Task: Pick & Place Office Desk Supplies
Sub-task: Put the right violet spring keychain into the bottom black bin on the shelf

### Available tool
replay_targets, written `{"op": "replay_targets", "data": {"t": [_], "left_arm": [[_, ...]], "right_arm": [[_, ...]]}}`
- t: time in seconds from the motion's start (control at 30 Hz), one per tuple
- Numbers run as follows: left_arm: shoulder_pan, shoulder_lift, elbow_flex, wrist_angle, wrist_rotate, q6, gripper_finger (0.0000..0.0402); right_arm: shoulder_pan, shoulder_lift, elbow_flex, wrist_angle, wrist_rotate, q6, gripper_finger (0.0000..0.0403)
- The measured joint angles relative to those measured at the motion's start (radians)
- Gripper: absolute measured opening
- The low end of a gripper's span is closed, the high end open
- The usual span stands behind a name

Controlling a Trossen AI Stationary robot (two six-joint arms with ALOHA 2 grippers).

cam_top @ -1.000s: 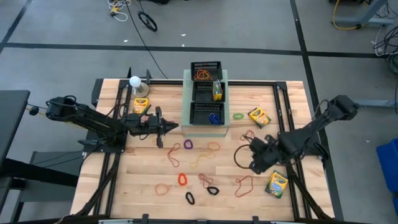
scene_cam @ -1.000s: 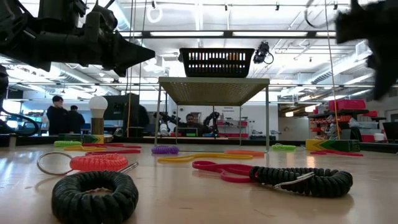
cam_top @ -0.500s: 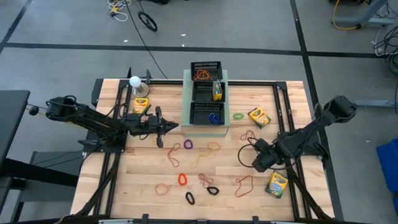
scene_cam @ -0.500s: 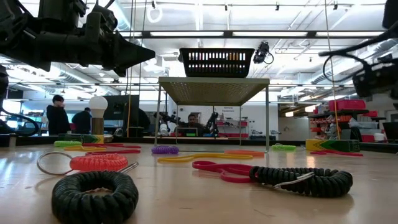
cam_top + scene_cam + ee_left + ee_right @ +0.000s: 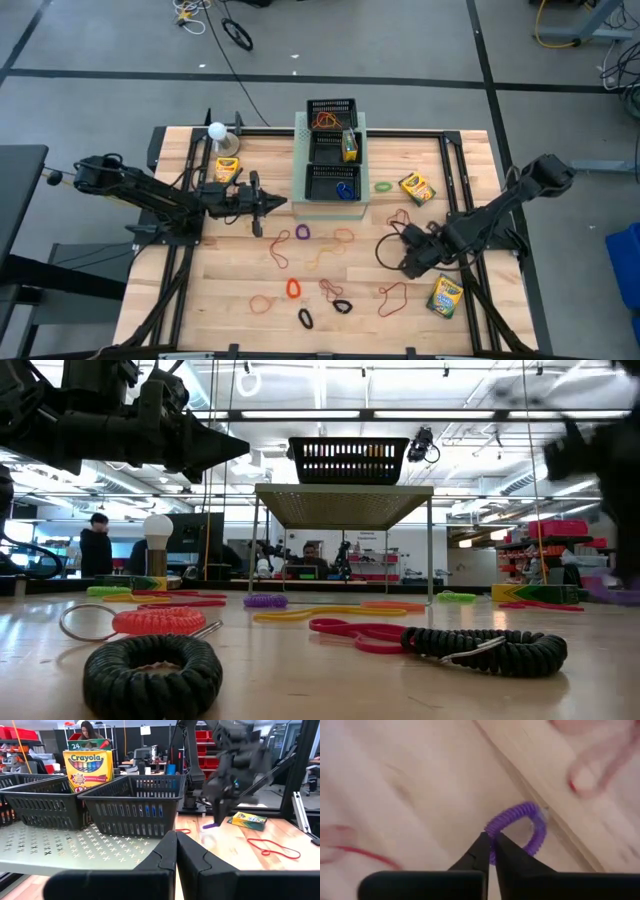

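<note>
Purple coil loop pinched, ready to lift

Our right claw [image 5: 490,842] is closed on a purple coil loop [image 5: 520,822] just above the surface [image 5: 220,300], right of the mesh trays [image 5: 333,180]. Our left claw [image 5: 278,203], closed and empty, waits beside them. Next, we judge: carry the loop over a tray and release.

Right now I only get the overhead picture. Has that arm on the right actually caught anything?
Observer: Yes. Its wrist camera shows the right gripper shut on a purple coiled loop.
Operator: And the arm on the left?
Observer: Its wrist camera shows the left gripper shut with nothing in it, pointing at a black mesh tray.
Operator: Is anyone nearby?
Observer: The table-level camera shows a person standing in the room beyond the table.
</note>
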Motion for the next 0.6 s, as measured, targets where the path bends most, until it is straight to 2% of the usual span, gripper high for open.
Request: {"op": "replay_targets", "data": {"t": [0.37, 0.6], "left_arm": [[0.0, 0.0, 0.0, -0.006, 0.0, 0.007, 0.0007], [0.0, 0.0, 0.0, -0.006, 0.0, 0.01, 0.0007]], "right_arm": [[-0.049, -0.001, 0.424, 0.007, 0.126, -0.412, 0.0011], [-0.11, -0.001, 0.539, 0.058, 0.188, -0.619, 0.0012]]}}
